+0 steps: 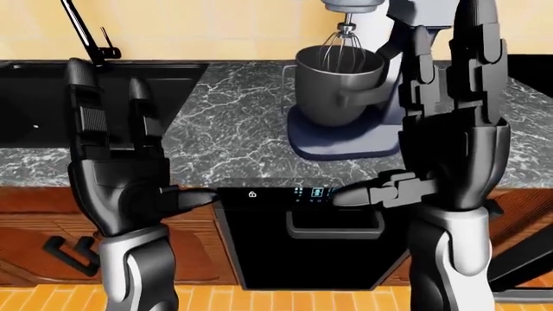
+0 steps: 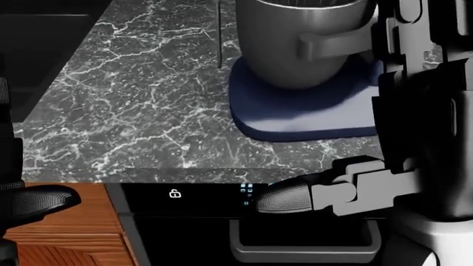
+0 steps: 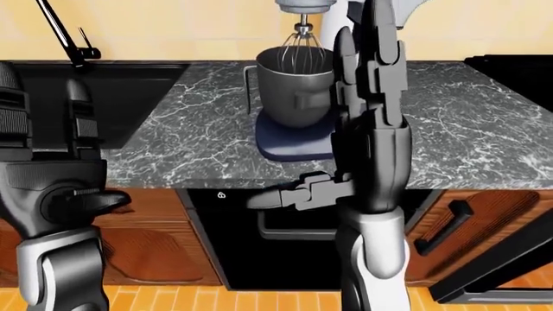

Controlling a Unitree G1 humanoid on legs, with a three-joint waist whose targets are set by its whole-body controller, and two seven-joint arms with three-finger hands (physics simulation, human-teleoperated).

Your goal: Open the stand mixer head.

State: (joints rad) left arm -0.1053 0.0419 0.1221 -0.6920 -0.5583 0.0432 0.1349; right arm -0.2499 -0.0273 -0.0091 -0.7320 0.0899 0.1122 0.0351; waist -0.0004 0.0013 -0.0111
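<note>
The stand mixer stands on the marble counter (image 1: pixel 233 129). It has a blue base (image 1: pixel 345 139), a grey handled bowl (image 1: pixel 337 91) and a whisk (image 1: pixel 344 48) hanging into the bowl. Its head (image 1: pixel 350 5) is cut off by the top edge of the left-eye view. My right hand (image 1: pixel 415 110) is raised, open, fingers upright. In both eye views it covers the mixer's column, and I cannot tell whether it touches. Its thumb (image 2: pixel 284 197) points left, level with the counter edge. My left hand (image 1: pixel 129 123) is open too, upright, left of the mixer and apart from it.
A black sink (image 1: pixel 34 97) with a faucet (image 1: pixel 82 29) lies at the left of the counter. Under the mixer is a black appliance with a lit panel (image 1: pixel 311 192) and a grey handle (image 1: pixel 332 227). Wooden cabinets (image 1: pixel 34 240) flank it. A black stove (image 3: pixel 518 68) is at right.
</note>
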